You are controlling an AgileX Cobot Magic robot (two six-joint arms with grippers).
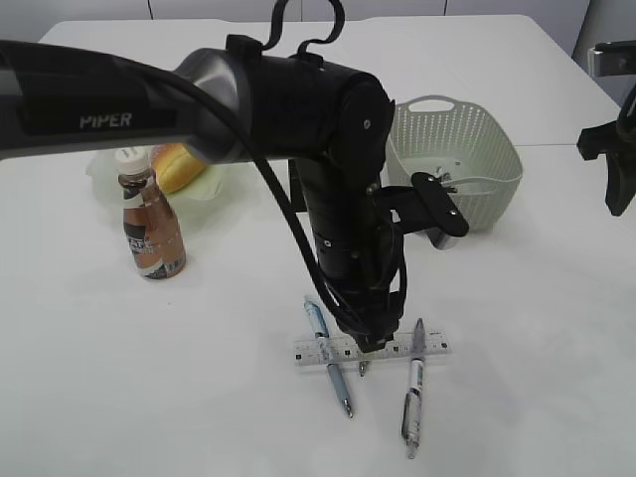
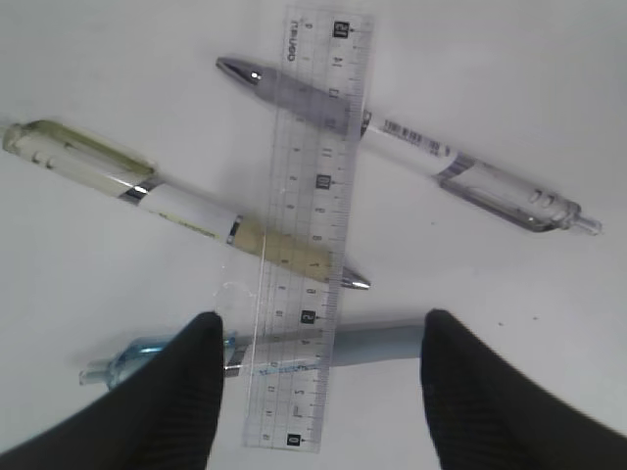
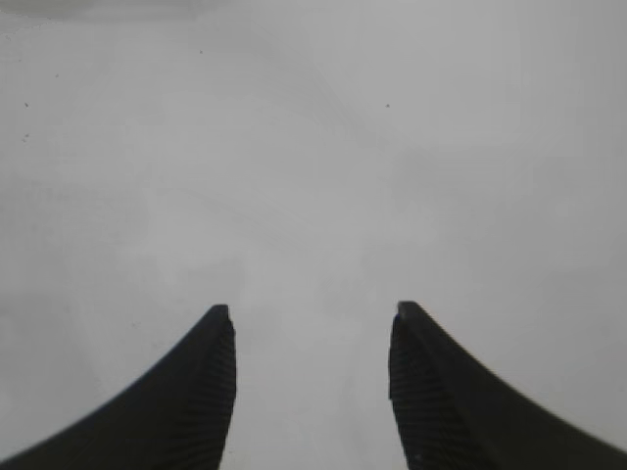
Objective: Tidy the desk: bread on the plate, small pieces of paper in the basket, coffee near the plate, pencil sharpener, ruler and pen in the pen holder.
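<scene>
Your left gripper [image 2: 318, 387] hangs low over the desk [image 1: 199, 397] with its jaws spread wide, holding nothing; its two dark fingers [image 2: 186, 392] straddle the near end of the ruler [image 2: 309, 235] and the blue-grey pen [image 2: 294, 354] lying under it. In the left wrist view the clear ruler runs from 12 to 6 o'clock, lying across three pens: a grey-gripped pen [image 2: 411, 147] toward 1 o'clock, a yellowish pen [image 2: 186, 211] toward 10 o'clock whose tip reaches the ruler's right edge, and the blue-grey one at 6 o'clock. In the exterior view that cluster sits at about 6 o'clock, below the left arm [image 1: 338, 199], which hides much of the middle. The coffee [image 1: 151, 219] stands upright at 9 o'clock, just in front of the plate [image 1: 204, 194], where the bread [image 1: 177, 167] lies partly hidden by the arm. The basket [image 1: 457, 159] sits at 2 o'clock, with something small inside that is too unclear to name. Your right gripper [image 3: 312, 392] is also open and empty, showing only bare white desk between its fingers. You cannot make out the pen holder for certain behind the arm.
</scene>
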